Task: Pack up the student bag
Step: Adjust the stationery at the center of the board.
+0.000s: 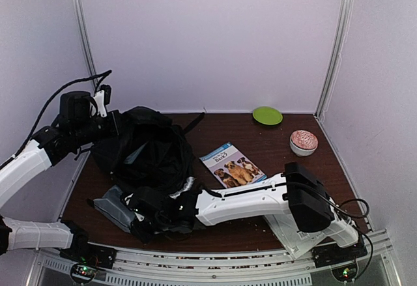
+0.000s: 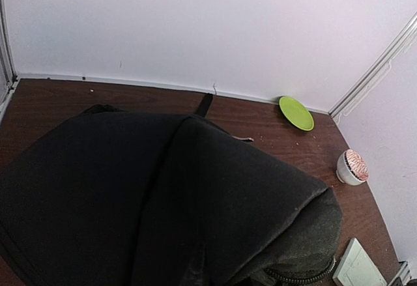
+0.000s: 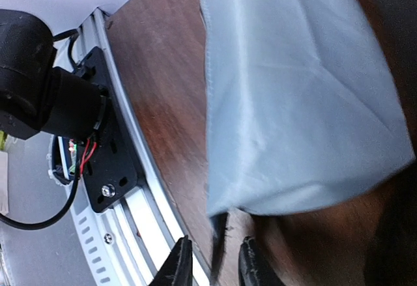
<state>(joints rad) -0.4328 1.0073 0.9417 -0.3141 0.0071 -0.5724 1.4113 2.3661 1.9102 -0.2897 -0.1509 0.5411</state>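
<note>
Nearest, right pincer (image 3: 215,263) narrowly apart, straddling grey pouch (image 3: 293,90) corner at bench (image 1: 273,152) front edge; pinch squarely before lifting. Back-left sits student bag (image 1: 146,149), left pincer (image 1: 116,122) clamped on its rim, I judge.

Plain pale lilac-white walls (image 1: 215,38) enclose a dark reddish-brown wooden tabletop (image 1: 270,137) on three sides. Slim silver metal posts (image 1: 335,45) stand in the back corners, and a perforated silver rail (image 1: 215,274) edges the front. The light is soft and even.
</note>
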